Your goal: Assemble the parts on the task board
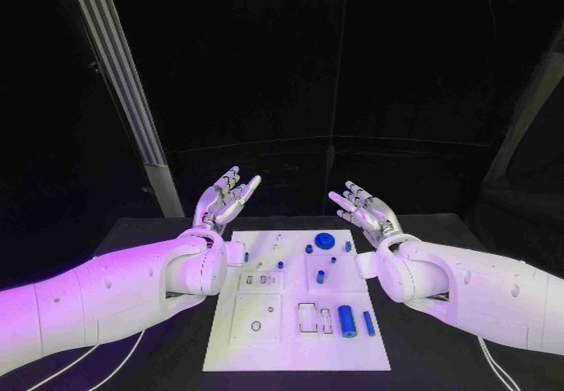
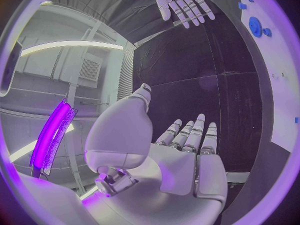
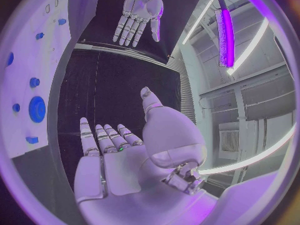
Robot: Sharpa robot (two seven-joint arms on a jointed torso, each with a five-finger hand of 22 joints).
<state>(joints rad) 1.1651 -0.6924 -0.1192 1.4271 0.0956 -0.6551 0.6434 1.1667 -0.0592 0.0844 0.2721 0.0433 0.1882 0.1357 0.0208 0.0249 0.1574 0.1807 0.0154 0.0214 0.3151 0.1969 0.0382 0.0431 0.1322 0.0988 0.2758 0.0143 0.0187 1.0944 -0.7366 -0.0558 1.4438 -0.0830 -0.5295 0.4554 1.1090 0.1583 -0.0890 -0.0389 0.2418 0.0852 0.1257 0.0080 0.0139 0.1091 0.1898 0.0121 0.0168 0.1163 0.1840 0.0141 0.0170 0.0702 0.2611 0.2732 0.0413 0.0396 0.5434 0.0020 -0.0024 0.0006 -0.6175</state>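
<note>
Several blue parts (image 1: pixel 347 318) dot your white board (image 1: pixel 235 342) at table centre, a round disc (image 1: pixel 324 239) at its 12 o'clock end. Both hands, left (image 1: pixel 226 199) and right (image 1: pixel 364 208), hover spread, holding nothing, over the black table (image 1: pixel 141 236).

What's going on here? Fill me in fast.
Nothing is being handled yet. The left hand and right hand are both raised, open and empty, on either side of the far end of the white task board. The blue parts, including a round disc and a cylinder, lie untouched on the board.
</note>
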